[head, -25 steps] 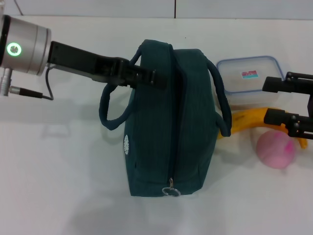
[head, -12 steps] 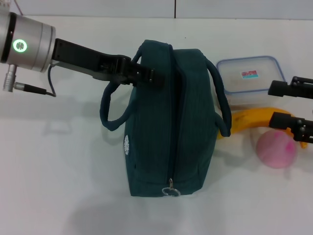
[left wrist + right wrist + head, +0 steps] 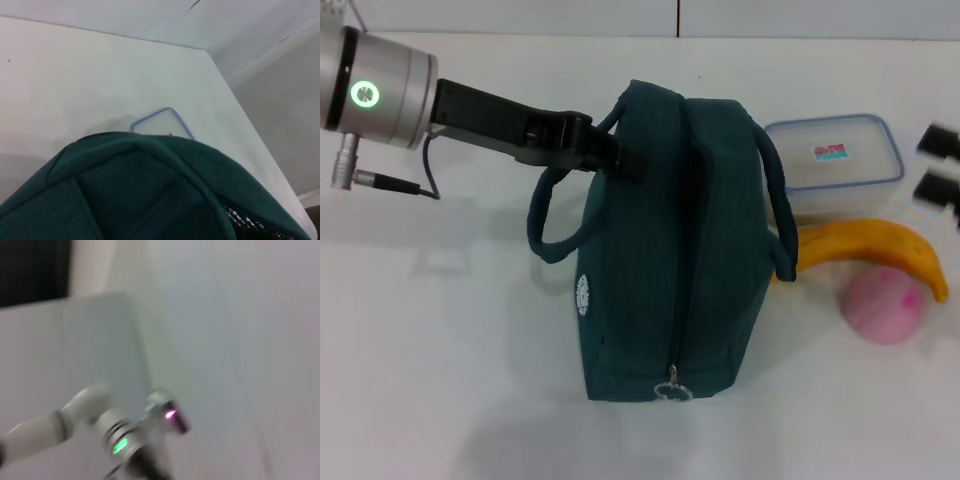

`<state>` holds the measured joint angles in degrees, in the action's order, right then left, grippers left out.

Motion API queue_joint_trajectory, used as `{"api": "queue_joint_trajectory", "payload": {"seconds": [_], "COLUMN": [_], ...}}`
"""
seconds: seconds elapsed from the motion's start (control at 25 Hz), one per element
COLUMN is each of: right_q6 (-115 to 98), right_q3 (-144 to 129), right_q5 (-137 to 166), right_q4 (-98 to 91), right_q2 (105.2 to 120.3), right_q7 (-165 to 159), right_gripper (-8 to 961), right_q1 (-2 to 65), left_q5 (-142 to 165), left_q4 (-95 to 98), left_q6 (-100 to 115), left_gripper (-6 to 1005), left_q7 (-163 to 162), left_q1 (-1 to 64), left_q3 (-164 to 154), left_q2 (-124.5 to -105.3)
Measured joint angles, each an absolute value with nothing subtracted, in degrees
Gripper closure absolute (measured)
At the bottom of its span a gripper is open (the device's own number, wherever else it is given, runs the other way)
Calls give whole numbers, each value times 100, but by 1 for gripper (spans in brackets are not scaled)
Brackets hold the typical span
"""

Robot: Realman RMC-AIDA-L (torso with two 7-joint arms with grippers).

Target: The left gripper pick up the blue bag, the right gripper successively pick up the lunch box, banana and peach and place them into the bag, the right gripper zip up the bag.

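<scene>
The left pincer (image 3: 620, 158), closed on the blue bag (image 3: 670, 250), grips its far upper edge at mid-table (image 3: 440, 350). The right pincer (image 3: 940, 165), barely in view at the table's right edge, hangs open over nothing. Lunch box (image 3: 835, 165), banana (image 3: 865, 250) and peach (image 3: 885, 303) lie right of the bag; the left wrist view shows only bag fabric and the box's corner.

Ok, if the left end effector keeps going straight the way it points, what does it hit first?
The blue bag: the left end effector is already at its upper end by the handle, pointing across it toward the lunch box. Actual contact isn't clear.
</scene>
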<state>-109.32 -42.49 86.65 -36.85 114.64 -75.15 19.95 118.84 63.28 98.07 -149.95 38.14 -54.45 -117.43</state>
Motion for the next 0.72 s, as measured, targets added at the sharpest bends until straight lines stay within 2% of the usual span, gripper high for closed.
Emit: {"api": "queue_joint_trajectory", "payload": {"seconds": [0.32,0.52,0.72], "right_q6": [-10376,-9002,-7927], "right_q3": [-2418,-1441,-1428], "right_q5": [8578,8220,8117], "right_q4": [-1906,-1032,-803], "right_q2": [11487,11521,11525], "right_q7": [-7530,-7535,-7562], "right_gripper": [346,347,347], "right_q1": [2084,2029,2137], "left_q5": [11906,11911,11900], "left_q4": [6327,6293,6289], "left_q6": [9786,9780,9772], "left_gripper": [889,955,954], "left_q7": [-14991,-14988,-14977], "left_q1": [3735,3708,3705], "left_q3": [-5440,-5444,-5442], "left_q2": [-11751,-11800,-11807]}}
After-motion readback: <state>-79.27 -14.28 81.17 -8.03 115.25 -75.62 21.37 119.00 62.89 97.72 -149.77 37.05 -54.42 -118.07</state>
